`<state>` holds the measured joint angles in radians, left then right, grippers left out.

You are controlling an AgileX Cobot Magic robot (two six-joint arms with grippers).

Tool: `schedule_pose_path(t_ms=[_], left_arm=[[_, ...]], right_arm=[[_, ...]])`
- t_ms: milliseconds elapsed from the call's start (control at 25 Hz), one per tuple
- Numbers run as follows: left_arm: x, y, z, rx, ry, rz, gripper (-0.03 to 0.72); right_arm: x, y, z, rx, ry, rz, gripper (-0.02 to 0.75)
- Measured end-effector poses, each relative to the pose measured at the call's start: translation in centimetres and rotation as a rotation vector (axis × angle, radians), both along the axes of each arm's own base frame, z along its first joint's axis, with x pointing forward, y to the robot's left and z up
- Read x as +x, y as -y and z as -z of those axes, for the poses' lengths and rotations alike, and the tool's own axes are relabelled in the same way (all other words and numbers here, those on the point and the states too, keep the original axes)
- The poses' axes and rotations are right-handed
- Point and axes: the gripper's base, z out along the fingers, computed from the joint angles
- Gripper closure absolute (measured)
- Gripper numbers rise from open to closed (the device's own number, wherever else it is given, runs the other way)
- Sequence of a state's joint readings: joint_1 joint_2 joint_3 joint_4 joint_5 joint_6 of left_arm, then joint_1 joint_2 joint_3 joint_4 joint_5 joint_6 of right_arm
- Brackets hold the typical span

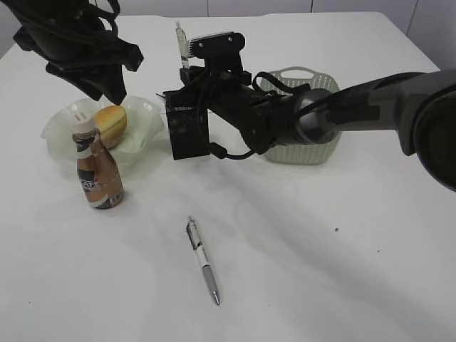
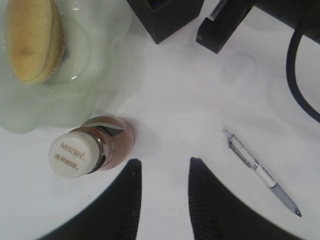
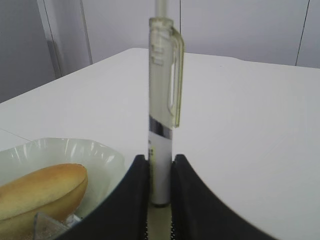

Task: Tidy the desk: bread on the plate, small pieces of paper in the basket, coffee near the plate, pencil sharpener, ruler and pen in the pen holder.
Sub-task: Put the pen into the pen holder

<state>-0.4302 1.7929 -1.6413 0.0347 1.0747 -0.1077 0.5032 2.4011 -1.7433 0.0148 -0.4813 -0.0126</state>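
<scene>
My right gripper (image 3: 160, 160) is shut on a clear-and-white pen (image 3: 162, 115), held upright just above the black mesh pen holder (image 1: 189, 132). The same held pen (image 1: 182, 41) sticks up over the right gripper (image 1: 187, 71) in the exterior view. A second pen (image 1: 204, 260) lies on the desk in front. The bread (image 1: 111, 125) rests on the green wavy plate (image 1: 60, 121). The coffee (image 1: 98, 171) stands upright just in front of the plate. My left gripper (image 2: 162, 162) hangs open over bare desk, beside the coffee (image 2: 87, 152). The ruler's end sticks out of the pen holder; pencil sharpener and paper pieces are out of view.
The sage-green basket (image 1: 303, 117) stands right of the pen holder, partly behind my right arm. In the left wrist view the lying pen (image 2: 260, 170) is to the right of the fingers, and the pen holder's corner (image 2: 167, 17) is at the top.
</scene>
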Motion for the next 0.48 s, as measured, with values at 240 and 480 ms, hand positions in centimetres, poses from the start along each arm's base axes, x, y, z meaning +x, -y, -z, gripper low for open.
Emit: schedule_pose_path(t_ms=[240,480], left_arm=[[0.00,0.00,0.00,0.000,0.000,0.000,0.452],[0.00,0.00,0.00,0.000,0.000,0.000,0.452]], right_arm=[[0.00,0.00,0.00,0.001,0.000,0.000,0.649],[0.08,-0.05,-0.24,0.003,0.007,-0.001,0.633]])
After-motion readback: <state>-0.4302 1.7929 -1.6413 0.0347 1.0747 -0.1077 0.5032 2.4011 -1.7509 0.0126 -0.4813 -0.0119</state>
